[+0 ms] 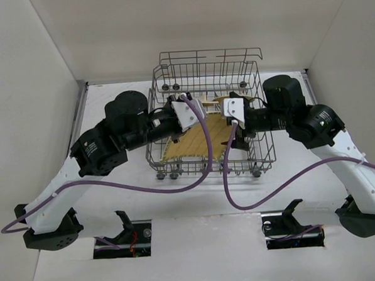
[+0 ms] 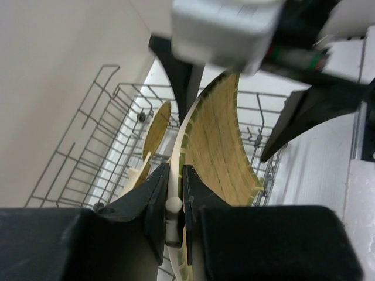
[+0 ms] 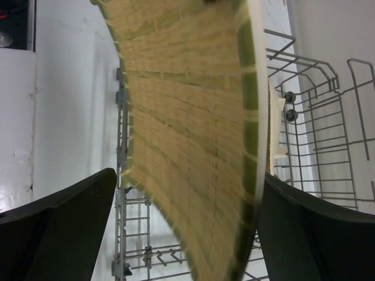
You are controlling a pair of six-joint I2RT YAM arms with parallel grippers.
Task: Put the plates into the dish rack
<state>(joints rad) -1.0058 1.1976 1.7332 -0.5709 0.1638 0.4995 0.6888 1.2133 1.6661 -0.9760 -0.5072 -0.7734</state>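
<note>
The grey wire dish rack (image 1: 263, 146) stands mid-table. A large pale ribbed plate (image 1: 191, 143) is held tilted above it. My left gripper (image 1: 197, 118) is shut on this plate's rim: in the left wrist view the gripper (image 2: 174, 187) pinches the pale green-striped edge of the plate (image 2: 217, 140). My right gripper (image 1: 224, 118) faces it from the right. In the right wrist view it (image 3: 188, 175) is open wide, with the plate (image 3: 187, 129) between its fingers (image 3: 64, 228). Another tan plate (image 2: 157, 126) stands edge-on further back; its edge also shows in the right wrist view (image 3: 275, 129).
The rack's taller back rail (image 1: 208, 54) rises behind the arms. White walls close in on the left, right and back. Purple cables (image 1: 177, 185) hang from both wrists in front of the rack. The right gripper's fingers (image 2: 304, 111) cross the top of the left wrist view.
</note>
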